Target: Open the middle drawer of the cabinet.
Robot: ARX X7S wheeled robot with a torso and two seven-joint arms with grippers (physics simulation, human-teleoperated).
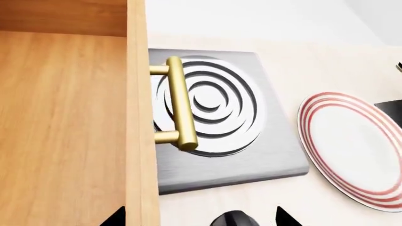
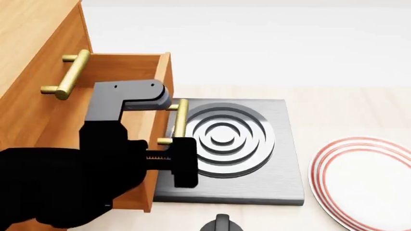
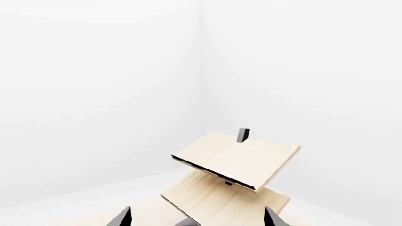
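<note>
The middle drawer (image 2: 138, 82) sticks out of the cabinet (image 2: 26, 57), and the left gripper (image 2: 183, 161) is at its handle (image 2: 180, 120).

From the head view, the left gripper sits at the low end of the brass handle, but I cannot tell if it is squeezing or loose. Just past the gripper lies the grey hotplate (image 2: 224, 139) on the desk (image 2: 340, 110), under the open drawer front. The red-ringed plate (image 2: 359, 178) is off to its side. The right gripper (image 3: 196, 217) has its tips spread wide, holding nothing, facing a pale wood rack (image 3: 236, 165).
</note>
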